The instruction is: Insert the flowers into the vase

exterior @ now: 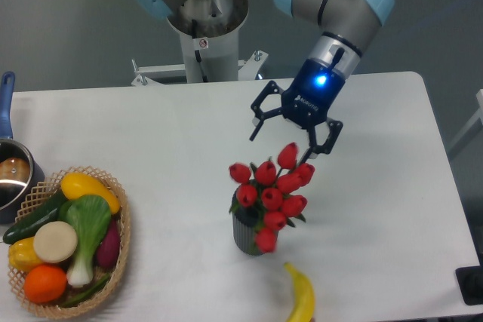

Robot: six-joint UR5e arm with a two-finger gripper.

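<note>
The flowers [272, 190], a bunch of red tulip heads with green leaves, stand in the dark grey ribbed vase [247, 236] near the table's front middle. The heads spread wider than the vase and hide most of its mouth. My gripper [290, 135] hangs just above and behind the bunch, open, with its black fingers [260, 115] spread and nothing between them. Its right fingertip sits close to the topmost tulip head.
A wicker basket [119, 250] of vegetables sits at the front left. A steel pot [10, 179] with a blue handle is at the left edge. A yellow banana [301, 296] lies near the front edge, right of the vase.
</note>
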